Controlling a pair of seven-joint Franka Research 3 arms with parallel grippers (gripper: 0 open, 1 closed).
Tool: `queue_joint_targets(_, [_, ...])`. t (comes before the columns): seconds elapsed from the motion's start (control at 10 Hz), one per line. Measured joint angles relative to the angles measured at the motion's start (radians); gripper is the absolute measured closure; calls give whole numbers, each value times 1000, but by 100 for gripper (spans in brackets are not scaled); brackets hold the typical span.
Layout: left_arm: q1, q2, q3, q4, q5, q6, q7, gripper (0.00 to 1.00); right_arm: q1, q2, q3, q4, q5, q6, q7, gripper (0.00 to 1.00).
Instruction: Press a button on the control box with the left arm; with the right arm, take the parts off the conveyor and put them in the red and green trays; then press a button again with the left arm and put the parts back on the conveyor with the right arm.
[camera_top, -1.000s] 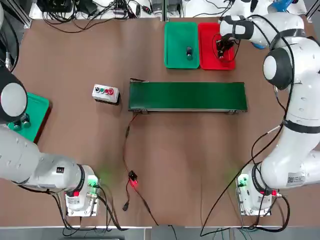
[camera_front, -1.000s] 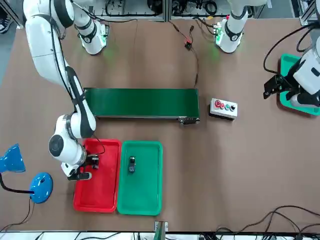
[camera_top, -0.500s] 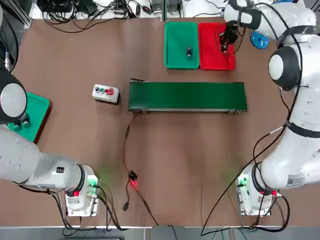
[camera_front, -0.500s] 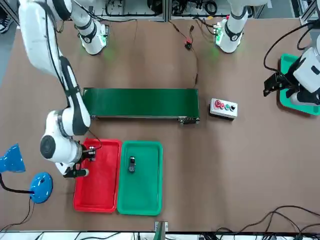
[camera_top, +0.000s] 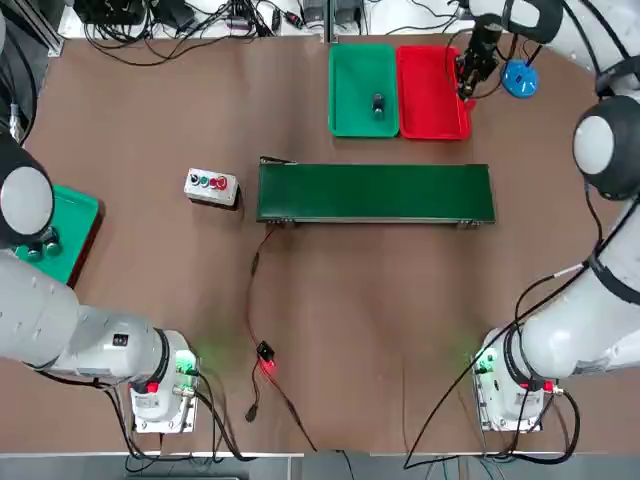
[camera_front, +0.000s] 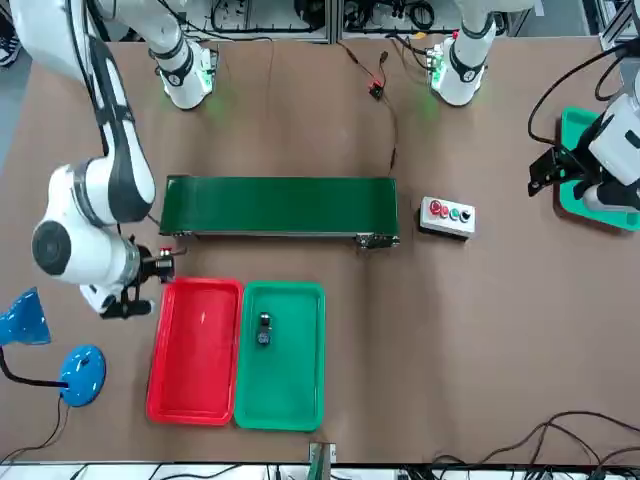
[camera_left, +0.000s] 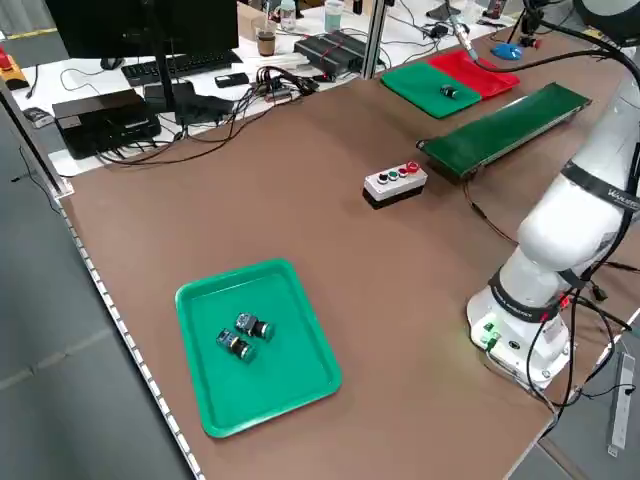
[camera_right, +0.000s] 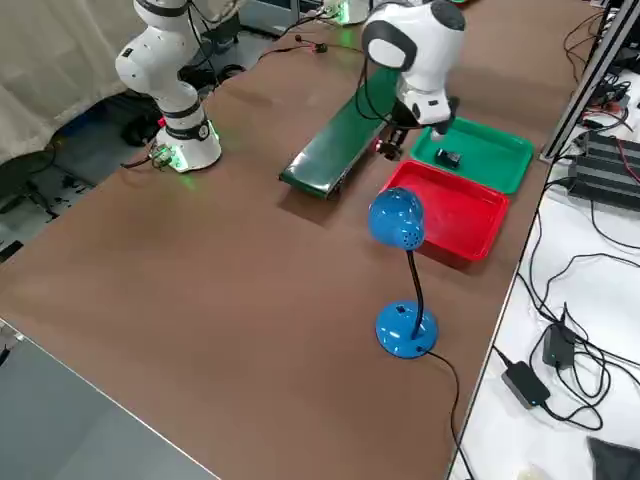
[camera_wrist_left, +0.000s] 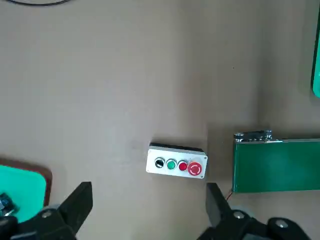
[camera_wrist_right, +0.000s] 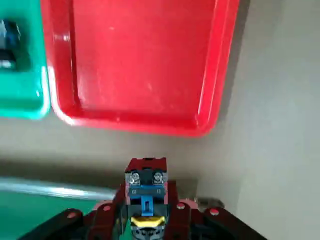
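My right gripper (camera_wrist_right: 146, 202) is shut on the red-capped part (camera_wrist_right: 146, 181) and holds it in the air beside the red tray (camera_front: 195, 350), near the conveyor's (camera_front: 280, 205) end. From overhead this gripper (camera_top: 467, 75) shows at the red tray's (camera_top: 430, 95) outer edge. No part lies in the red tray. The green tray (camera_top: 355, 70) holds the other small part (camera_top: 378, 103). My left gripper (camera_wrist_left: 147, 215) hangs open high above the table, off to the side of the control box (camera_wrist_left: 176, 162), with nothing between its fingers.
A blue desk lamp (camera_front: 80, 370) stands just outside the red tray, close to the right arm. A green tray with a red-brown edge (camera_left: 290, 370) holding two small parts lies at the table's left. A thin cable with a red light (camera_top: 265, 362) runs from the conveyor toward the robot.
The right gripper has lifted the red-capped part out of the red tray and carried it up and toward the conveyor's end. The left arm has stayed still.
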Motion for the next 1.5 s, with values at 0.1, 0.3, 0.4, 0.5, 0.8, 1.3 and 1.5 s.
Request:
queue_joint_targets(0.1, [0,0,0,0,0,0,0,0,0,-53,-1,-71,0,2,0,67])
queue_joint_targets(0.3, [0,0,0,0,0,1,0,0,1,-160,2,-260,0,87,0,67])
queue_joint_targets(0.4, [0,0,0,0,0,1,0,0,4,-200,4,-356,-1,150,0,67])
queue_joint_targets(0.5, [0,0,0,0,0,1,0,0,9,-226,6,-437,-1,210,0,67])
queue_joint_targets(0.8, [0,0,0,0,0,0,0,0,35,-249,8,-533,-2,253,-2,67])
queue_joint_targets(1.3, [0,1,0,-1,0,0,0,0,52,-248,9,-590,-3,355,-2,67])
queue_joint_targets(1.5, [0,1,0,-1,0,0,0,0,52,-237,9,-611,-4,396,-2,67])
